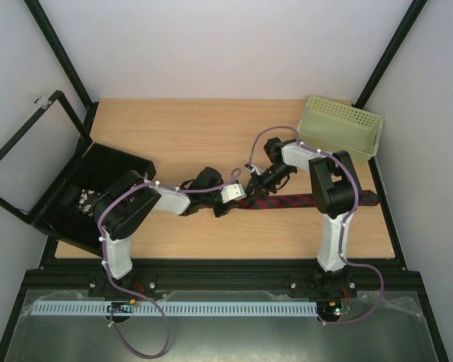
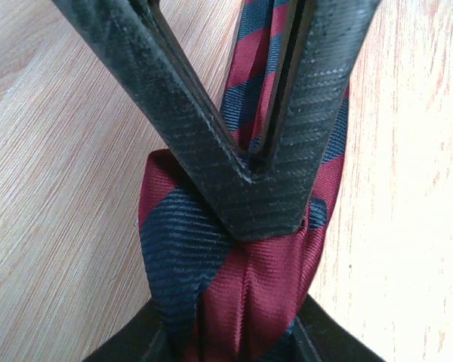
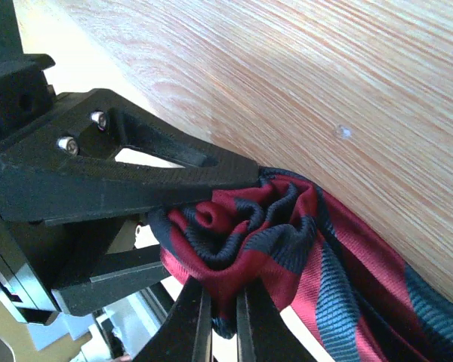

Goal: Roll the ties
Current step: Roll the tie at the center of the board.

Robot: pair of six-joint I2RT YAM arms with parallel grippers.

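at the near edge the two black and white arms rise from their bases. the left gripper (image 1: 236, 201) reaches rightward over the light wooden table (image 1: 189, 136) to just short of its middle. the right gripper (image 1: 257, 182) bends back and leftward to meet it, so the two nearly touch.

between them is one end of the long, dark red and navy striped fabric tie (image 1: 287, 202). this end is bunched into a loose, crumpled wad rather than a tidy coil. in the left wrist view the wad sits wedged between the left gripper's two black fingers (image 2: 132, 347), which stand partly apart and are clamped on the fabric filling the gap. the right gripper's textured black fingers (image 2: 317, 113) come in from above as a narrow v, their tips drawn together with the tie pinched in the slit between them. in the right wrist view the folds of the wad swirl just beside the left gripper's finger.

the rest of the tie lies flat on the table, running to the right, passing under the right arm, with its far end near the right edge.

farther back at the left edge stands an open black rectangular box (image 1: 98, 173). at the far right corner sits a pale green perforated plastic basket (image 1: 341, 127), well apart from the tie.
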